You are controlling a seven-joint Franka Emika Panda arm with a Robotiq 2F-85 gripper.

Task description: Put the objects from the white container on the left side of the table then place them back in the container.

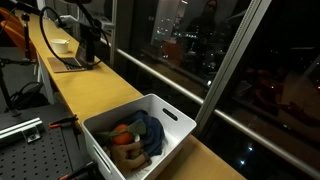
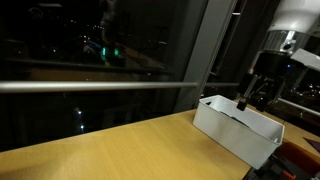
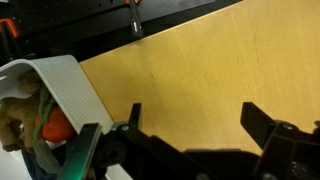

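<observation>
The white container [image 1: 140, 130] stands on the light wood table [image 1: 80, 85]. It holds a dark blue cloth [image 1: 150, 128], an orange ball [image 1: 121, 130] and a brown plush piece [image 1: 133, 153]. In the other exterior view my gripper [image 2: 249, 100] hangs over the table just past the far end of the container [image 2: 240, 128]. The wrist view shows the gripper [image 3: 192, 110] open and empty over bare wood, with the container's rim [image 3: 62, 85] to its left and the orange ball [image 3: 57, 125] inside. I see the gripper in the exterior view with the container in front.
A small white bowl [image 1: 62, 45] and a laptop [image 1: 75, 62] sit at the far end of the table. A black perforated bench [image 1: 25, 130] with a red-handled tool [image 1: 62, 124] runs alongside. Dark windows [image 2: 100, 60] line the table's other edge.
</observation>
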